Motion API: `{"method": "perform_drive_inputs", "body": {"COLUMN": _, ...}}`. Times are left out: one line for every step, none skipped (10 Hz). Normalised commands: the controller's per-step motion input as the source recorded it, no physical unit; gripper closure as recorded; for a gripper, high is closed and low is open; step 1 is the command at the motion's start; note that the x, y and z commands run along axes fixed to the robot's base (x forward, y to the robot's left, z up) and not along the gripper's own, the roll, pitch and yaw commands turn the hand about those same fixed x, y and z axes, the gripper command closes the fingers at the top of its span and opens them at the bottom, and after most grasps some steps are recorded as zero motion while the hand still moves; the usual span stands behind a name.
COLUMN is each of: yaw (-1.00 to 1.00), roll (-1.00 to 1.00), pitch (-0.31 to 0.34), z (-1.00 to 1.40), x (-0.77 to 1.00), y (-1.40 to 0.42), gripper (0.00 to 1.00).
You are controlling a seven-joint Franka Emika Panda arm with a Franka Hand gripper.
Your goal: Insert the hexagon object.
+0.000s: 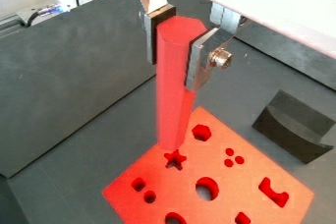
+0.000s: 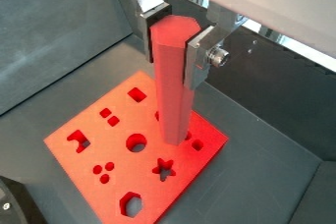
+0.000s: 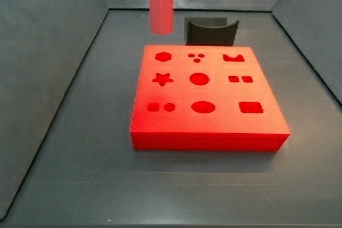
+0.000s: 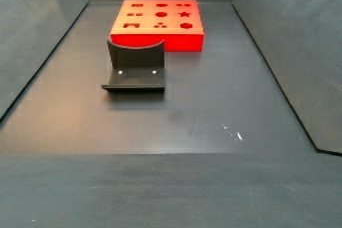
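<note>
The hexagon object (image 1: 172, 110) is a long bright red rod hanging upright from my gripper (image 1: 178, 56), which is shut on its upper end. Both wrist views show the silver fingers (image 1: 203, 63) pressed against its flat sides; the gripper (image 2: 174, 51) and rod (image 2: 174, 105) stand over the flat red block (image 2: 191, 159) with shaped holes. In a side view the rod (image 3: 160, 2) hangs clear above the far left part of the block (image 3: 203, 122), its lower end not touching. The gripper itself is out of both side views.
The dark fixture (image 3: 210, 30) stands just behind the block, and shows beside it in another side view (image 4: 134, 67) and in a wrist view (image 1: 296, 125). Grey walls (image 3: 54, 92) enclose the dark floor (image 4: 187, 142).
</note>
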Motion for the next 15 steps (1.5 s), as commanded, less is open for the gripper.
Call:
{"method": "perform_drive_inputs", "body": {"yaw": 0.0, "roll": 0.0, "pitch": 0.0, "z": 0.0, "x": 0.0, "y": 0.0, "gripper": 1.0}}
{"method": "perform_drive_inputs", "body": {"yaw": 0.0, "roll": 0.0, "pitch": 0.0, "z": -0.14, "x": 0.27, "y": 0.22, "gripper": 1.0}}
{"method": "perform_drive_inputs", "body": {"yaw": 0.31, "roll": -0.05, "pitch": -0.043, "z": -0.11, "x": 0.15, "y": 0.65, "gripper": 1.0}}
{"method": "perform_drive_inputs", "body": {"yaw": 0.26, "roll": 0.0, "pitch": -0.064, "z": -0.06, "x": 0.29, "y": 0.71, "gripper": 1.0}}
{"method": "perform_drive_inputs", "body": {"yaw": 0.35, "roll": 0.0, "pitch": -0.07, "z": -0.05, "x": 0.2, "y": 0.66, "gripper": 1.0}}
{"method": "perform_drive_inputs", "body": {"yaw": 0.58, "roll": 0.0, "pitch": -0.081, "z": -0.11, "x": 0.0, "y": 0.51, "gripper": 1.0}}
{"method": "perform_drive_inputs", "body": {"yaw": 0.79, "roll": 0.0, "pitch": -0.066, "z": -0.2, "x": -0.02, "y": 0.38, "gripper": 1.0}}
{"method": "perform_drive_inputs", "body": {"yaw": 0.85, "roll": 0.0, "pitch": -0.063, "z": -0.26, "x": -0.04, "y": 0.33, "gripper": 1.0}}
{"method": "perform_drive_inputs", "body": {"yaw": 0.85, "roll": 0.0, "pitch": -0.11, "z": -0.31, "x": -0.05, "y": 0.29, "gripper": 1.0}}
{"method": "perform_drive_inputs", "body": {"yaw": 0.8, "roll": 0.0, "pitch": -0.147, "z": -0.31, "x": 0.0, "y": 0.24, "gripper": 1.0}}
{"method": "perform_drive_inputs", "body": {"yaw": 0.78, "roll": 0.06, "pitch": -0.109, "z": -0.23, "x": 0.05, "y": 0.14, "gripper": 1.0}}
{"method": "perform_drive_inputs", "body": {"yaw": 0.65, "roll": 0.01, "pitch": -0.066, "z": -0.28, "x": 0.09, "y": 0.32, "gripper": 1.0}}
{"method": "perform_drive_inputs", "body": {"yaw": 0.34, "roll": 0.0, "pitch": 0.0, "z": -0.2, "x": 0.02, "y": 0.27, "gripper": 1.0}}
{"method": "perform_drive_inputs", "body": {"yaw": 0.42, "roll": 0.08, "pitch": 0.0, "z": -0.23, "x": 0.0, "y": 0.33, "gripper": 1.0}}
{"method": "perform_drive_inputs", "body": {"yaw": 0.39, "roll": 0.11, "pitch": 0.0, "z": -0.2, "x": 0.0, "y": 0.16, "gripper": 1.0}}
